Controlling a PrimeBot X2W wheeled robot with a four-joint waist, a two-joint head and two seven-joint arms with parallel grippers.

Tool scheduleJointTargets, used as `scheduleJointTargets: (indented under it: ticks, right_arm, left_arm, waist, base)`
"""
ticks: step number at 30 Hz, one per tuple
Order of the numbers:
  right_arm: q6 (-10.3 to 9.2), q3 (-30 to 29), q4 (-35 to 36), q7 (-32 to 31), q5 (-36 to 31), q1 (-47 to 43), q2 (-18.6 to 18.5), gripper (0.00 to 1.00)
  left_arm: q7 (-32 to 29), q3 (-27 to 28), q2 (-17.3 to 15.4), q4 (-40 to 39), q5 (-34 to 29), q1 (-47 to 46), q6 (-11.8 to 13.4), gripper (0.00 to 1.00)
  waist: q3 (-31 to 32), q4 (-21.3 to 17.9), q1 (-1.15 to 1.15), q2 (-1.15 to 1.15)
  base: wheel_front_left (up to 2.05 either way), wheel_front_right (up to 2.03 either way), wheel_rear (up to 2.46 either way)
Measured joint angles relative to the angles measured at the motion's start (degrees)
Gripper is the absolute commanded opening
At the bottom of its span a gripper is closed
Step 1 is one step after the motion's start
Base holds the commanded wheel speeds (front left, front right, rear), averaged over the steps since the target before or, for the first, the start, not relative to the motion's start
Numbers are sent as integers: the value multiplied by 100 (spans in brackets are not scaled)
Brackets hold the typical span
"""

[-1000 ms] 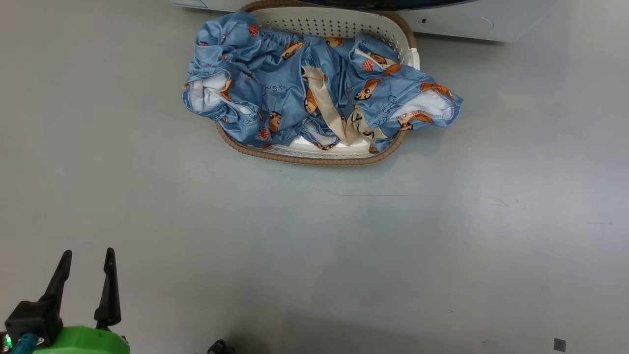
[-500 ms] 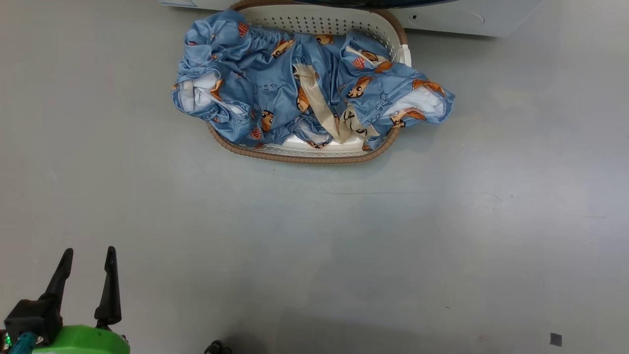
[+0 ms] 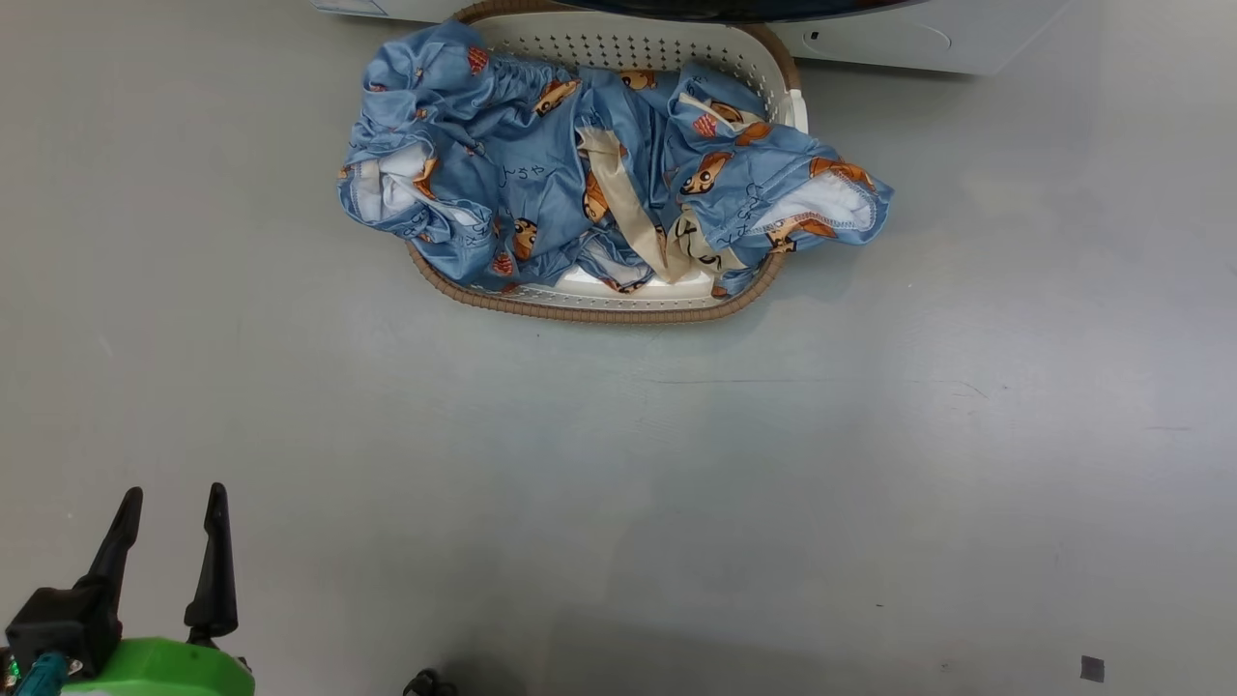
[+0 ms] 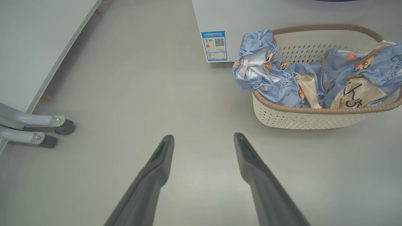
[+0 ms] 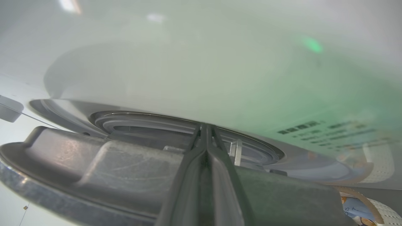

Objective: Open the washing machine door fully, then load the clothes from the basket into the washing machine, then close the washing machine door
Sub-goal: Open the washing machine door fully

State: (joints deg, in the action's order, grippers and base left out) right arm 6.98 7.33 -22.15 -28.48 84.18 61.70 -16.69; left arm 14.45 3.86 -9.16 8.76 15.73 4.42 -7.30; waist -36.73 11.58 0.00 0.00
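Note:
The cream perforated basket (image 3: 599,311) with its brown rim stands on the grey floor, against the white washing machine (image 3: 966,39). Blue cartoon-print clothes (image 3: 541,174) fill it and hang over both ends. A dark strip of the washing machine door (image 3: 754,8) shows at the top edge. My left gripper (image 3: 172,495) hovers open and empty at the lower left, far from the basket (image 4: 314,110) and clothes (image 4: 282,78). My right gripper (image 5: 205,125) is shut, its tips in the gap between the door's grey inner side (image 5: 94,169) and the washer front (image 5: 188,62), near the grey gasket (image 5: 150,122).
A blue label (image 4: 214,45) sits low on the washer's left corner. Grey table feet (image 4: 37,125) and a white tabletop (image 4: 37,40) lie to the left in the left wrist view. Bare floor spreads between my left gripper and the basket.
The whole head picture has shifted a little since a second ago, so the camera moved. The basket, the clothes and my left gripper keep their places.

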Motion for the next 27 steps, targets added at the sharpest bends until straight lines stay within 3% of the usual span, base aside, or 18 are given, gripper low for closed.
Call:
scheduleJointTargets:
  ticks: [27]
  right_arm:
    - [0,255,42,-52,43,11,47,0]
  left_arm:
    - [0,8,-153,-1,80,1,0,100]
  waist:
    - [11,-198,0,0]
  base:
    - [0,0,0]
